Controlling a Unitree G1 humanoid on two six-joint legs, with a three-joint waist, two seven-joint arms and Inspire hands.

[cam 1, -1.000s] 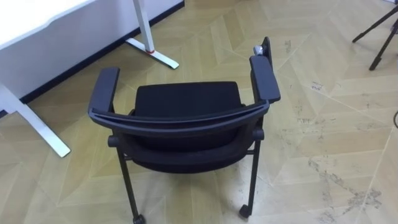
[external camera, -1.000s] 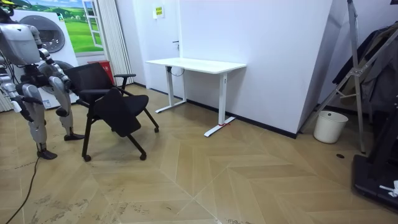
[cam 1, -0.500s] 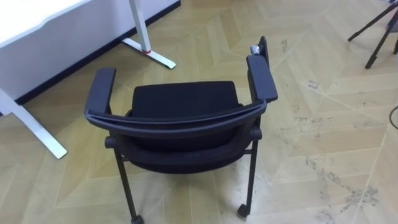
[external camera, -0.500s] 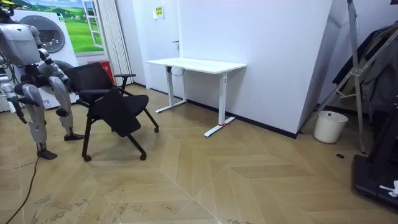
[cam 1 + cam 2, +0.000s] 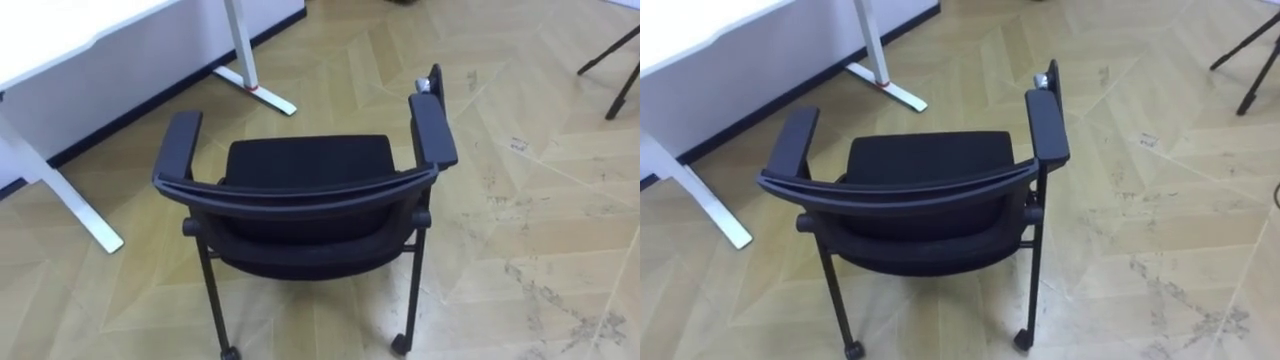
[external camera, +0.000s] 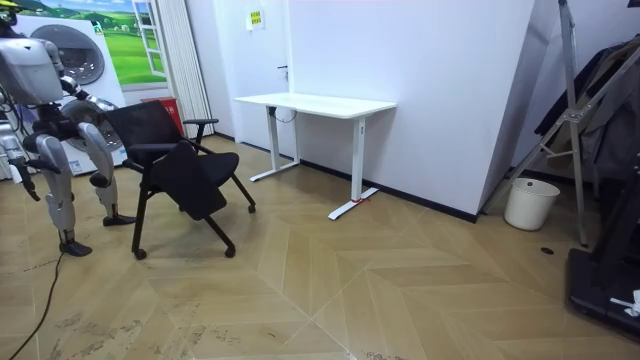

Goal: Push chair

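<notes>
**Wood-floor room: chair not yet contacted, push pending**

Herringbone floor (image 5: 540, 230) is bare ahead of the hands and off to their right. It is bounded on their left by the white desk (image 5: 60, 30) against the wall.

Chair (image 5: 305, 165), black with armrests, stands just ahead of the robot with its back to it. It is well short of the desk and angled slightly off it.

Progress (judged): no part of the push is done. Neither hand is on the chair, so reach, contact and the drive forward all remain.

- Right hand (image 6: 28, 182) hangs low by the body, clear of the chair. It is spread open.
- Left hand (image 6: 100, 180) is raised to about the top rail, close behind the backrest. Whether it is spread or closed, cannot tell at this range.

Edges and clearance:
- Backrest top rail (image 5: 300, 198) is the nearest edge to both hands and the likely contact line.
- Desk foot (image 5: 258, 88) lies ahead-left of the hands, near the left armrest (image 5: 180, 145). A leftward drift could snag it.
- Tripod legs (image 5: 620, 60) sit far ahead-right, well apart.
- Rear castors (image 5: 401, 345) rest on the floor, so the chair should roll freely.
</notes>
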